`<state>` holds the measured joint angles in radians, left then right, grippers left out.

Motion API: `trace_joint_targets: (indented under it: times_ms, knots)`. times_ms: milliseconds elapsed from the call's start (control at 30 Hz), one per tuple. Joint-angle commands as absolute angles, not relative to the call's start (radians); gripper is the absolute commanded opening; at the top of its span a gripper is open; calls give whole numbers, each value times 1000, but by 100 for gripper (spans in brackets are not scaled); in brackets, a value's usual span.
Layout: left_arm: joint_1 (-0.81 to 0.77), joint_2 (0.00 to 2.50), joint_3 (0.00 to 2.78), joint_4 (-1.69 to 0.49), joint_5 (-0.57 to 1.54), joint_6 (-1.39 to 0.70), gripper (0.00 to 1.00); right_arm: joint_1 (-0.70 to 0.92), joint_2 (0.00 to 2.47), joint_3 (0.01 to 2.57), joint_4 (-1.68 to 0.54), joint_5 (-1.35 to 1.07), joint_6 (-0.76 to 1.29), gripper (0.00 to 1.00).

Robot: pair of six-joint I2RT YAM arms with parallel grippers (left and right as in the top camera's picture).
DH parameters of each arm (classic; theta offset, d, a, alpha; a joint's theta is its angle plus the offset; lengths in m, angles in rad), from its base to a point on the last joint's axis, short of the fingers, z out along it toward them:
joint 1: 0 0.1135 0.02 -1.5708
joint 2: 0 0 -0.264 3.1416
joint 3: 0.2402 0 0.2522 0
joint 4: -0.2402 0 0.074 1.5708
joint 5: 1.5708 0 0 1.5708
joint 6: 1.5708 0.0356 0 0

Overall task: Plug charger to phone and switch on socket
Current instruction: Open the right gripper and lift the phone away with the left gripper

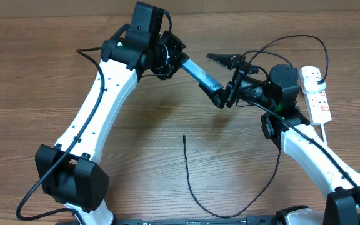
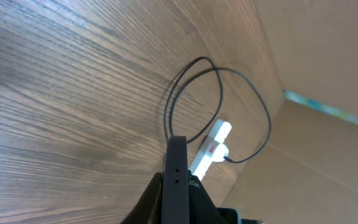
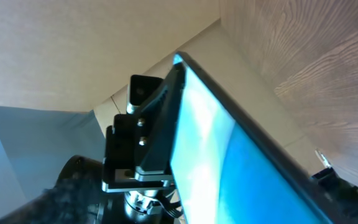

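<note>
Nearest, loose on the brown wood-grain table (image 1: pixel 142 175): long thin black charger cable (image 1: pixel 189 181), slim connector tip (image 1: pixel 184 137) plugged into nothing. Above mid-table, lifted off the surface: slim black-edged phone (image 1: pixel 200 74) with a glowing blue screen, clamped edge-on in the left gripper (image 1: pixel 184 62). Either side of its free end, right gripper (image 1: pixel 215 81) spread wide, gripping nothing. Farthest right, white elongated power strip (image 1: pixel 315 94), white plug (image 1: pixel 320 82) seated in it.

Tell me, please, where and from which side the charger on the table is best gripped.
Probably grip the charger just behind its connector tip, coming down from above with the jaws across the cable. That end lies straight and flat on the table, apart from other things.
</note>
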<state>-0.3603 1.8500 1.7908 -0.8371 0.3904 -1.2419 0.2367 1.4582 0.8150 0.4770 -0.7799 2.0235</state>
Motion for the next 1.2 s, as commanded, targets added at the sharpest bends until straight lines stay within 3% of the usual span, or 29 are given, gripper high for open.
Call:
trace_joint_targets:
  times_ms: [0,100,767,967,1167]
  knots:
    - [-360,1844,1787,-838,393,-1192,4,234,1449,826,484,-752,2162,94]
    - [-353,1844,1787,-838,393,-1189,4,234,1449,826,484,-752,2162,100]
    - [-225,1844,1787,-867,492,-1041,5,208,1450,826,274,-732,2030,100]
    - [-142,1844,1787,-939,581,-882,7,134,1450,826,229,-731,1842,100]
    - [-84,1844,1787,-941,859,-670,10,106,1450,826,78,-723,1537,100]
